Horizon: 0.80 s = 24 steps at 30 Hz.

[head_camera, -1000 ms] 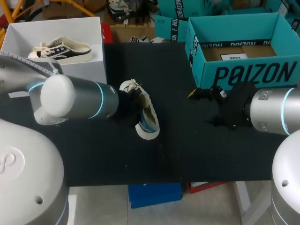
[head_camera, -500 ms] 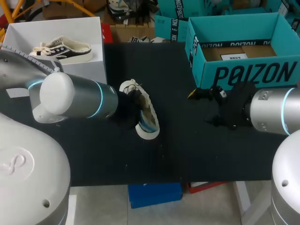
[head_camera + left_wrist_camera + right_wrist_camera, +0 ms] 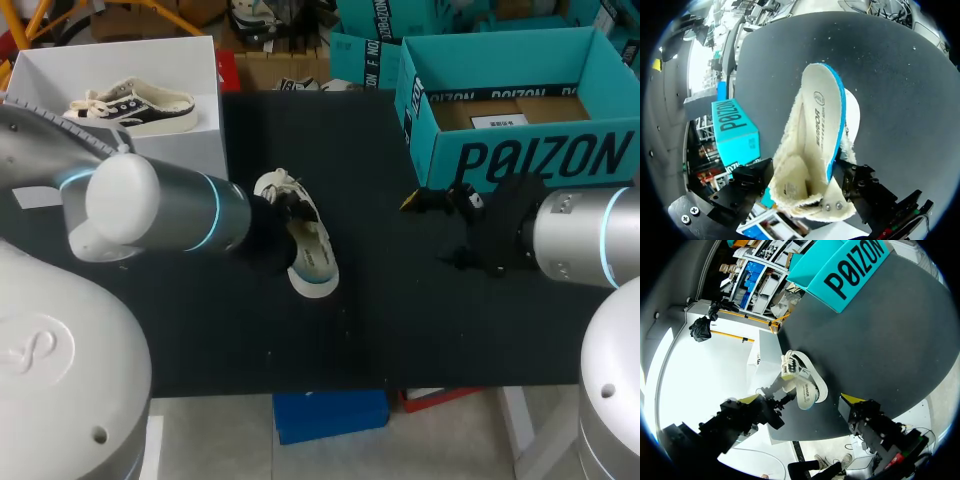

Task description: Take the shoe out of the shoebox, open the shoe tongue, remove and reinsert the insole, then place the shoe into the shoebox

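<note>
A white fleece-lined shoe (image 3: 296, 222) lies on the black table (image 3: 400, 310), left of the middle. Its cream insole (image 3: 313, 262) with a blue edge sticks partly out of the shoe. From my left wrist view, the shoe's tongue end sits between the spread fingers of my left gripper (image 3: 805, 176), and the insole (image 3: 821, 125) runs ahead of them. The left gripper (image 3: 278, 218) is open. My right gripper (image 3: 432, 203) hovers open in front of the teal shoebox (image 3: 520, 150), well to the right of the shoe (image 3: 802, 380), holding nothing.
A white box (image 3: 40, 75) at the back left holds a black shoe (image 3: 135, 105) with a cream sole. The open teal shoebox has a cardboard floor. More teal boxes (image 3: 365, 55) stand behind the table. Bare black tabletop lies between the two grippers.
The left gripper has opened and let go of the insole. The insole, tilted up before with its dark underside showing, now shows its top side, but its heel end still sticks up out of the shoe. My right arm has stayed put.
</note>
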Each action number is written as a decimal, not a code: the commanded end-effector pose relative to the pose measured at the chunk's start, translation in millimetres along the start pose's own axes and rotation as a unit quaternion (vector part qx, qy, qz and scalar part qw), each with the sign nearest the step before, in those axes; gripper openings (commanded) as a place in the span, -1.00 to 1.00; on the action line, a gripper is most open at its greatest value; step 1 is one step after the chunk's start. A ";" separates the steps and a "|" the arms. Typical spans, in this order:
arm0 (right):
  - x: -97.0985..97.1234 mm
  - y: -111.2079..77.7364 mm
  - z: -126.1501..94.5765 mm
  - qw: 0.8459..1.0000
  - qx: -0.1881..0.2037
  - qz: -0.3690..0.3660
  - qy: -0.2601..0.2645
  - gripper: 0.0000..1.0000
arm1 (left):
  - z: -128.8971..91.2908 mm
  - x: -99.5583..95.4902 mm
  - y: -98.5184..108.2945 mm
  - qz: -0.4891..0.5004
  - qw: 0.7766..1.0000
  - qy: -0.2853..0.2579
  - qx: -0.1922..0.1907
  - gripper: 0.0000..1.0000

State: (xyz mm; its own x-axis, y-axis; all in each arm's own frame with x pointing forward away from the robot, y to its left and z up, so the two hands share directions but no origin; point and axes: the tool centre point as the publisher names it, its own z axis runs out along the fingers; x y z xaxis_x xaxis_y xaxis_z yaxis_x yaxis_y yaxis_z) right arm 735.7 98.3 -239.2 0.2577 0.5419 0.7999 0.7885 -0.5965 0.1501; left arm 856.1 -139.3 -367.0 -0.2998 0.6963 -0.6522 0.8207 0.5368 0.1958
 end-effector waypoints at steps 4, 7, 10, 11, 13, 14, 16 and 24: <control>-4.7 2.1 -3.7 1.000 0.016 0.004 0.005 1.00 | -5.6 3.0 2.7 -0.002 1.000 0.001 0.000 0.52; -4.7 2.1 -3.7 1.000 0.016 0.004 0.005 1.00 | -3.1 2.6 0.8 -0.005 1.000 -0.002 0.003 0.44; -4.7 2.1 -3.7 1.000 0.016 0.004 0.005 1.00 | 2.0 2.9 -2.0 -0.008 1.000 -0.005 0.007 0.04; -4.7 2.1 -3.7 1.000 0.016 0.004 0.005 1.00 | 3.9 3.1 -2.8 -0.009 1.000 -0.005 0.008 -0.03; -4.7 2.1 -3.7 1.000 0.016 0.004 0.005 1.00 | 7.3 2.9 -4.0 -0.013 1.000 -0.006 0.012 -0.07; -4.7 2.1 -3.7 1.000 0.016 0.004 0.005 1.00 | 9.0 2.9 -4.7 -0.014 1.000 -0.007 0.013 -0.11; -4.7 2.1 -3.7 1.000 0.016 0.004 0.005 1.00 | 12.0 3.3 -6.3 -0.015 1.000 -0.007 0.014 -0.16; -4.7 2.1 -3.7 1.000 0.016 0.004 0.005 1.00 | 22.7 6.7 -11.5 -0.006 1.000 -0.003 0.014 -0.44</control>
State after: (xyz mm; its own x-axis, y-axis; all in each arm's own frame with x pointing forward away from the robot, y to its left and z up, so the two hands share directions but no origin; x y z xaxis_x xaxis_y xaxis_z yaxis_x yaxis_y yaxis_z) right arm 735.7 98.2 -239.2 0.2577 0.5419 0.7999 0.7885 -0.5965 0.1501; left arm 853.2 -149.6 -382.7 -0.3144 0.6875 -0.6546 0.8273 0.5366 0.1662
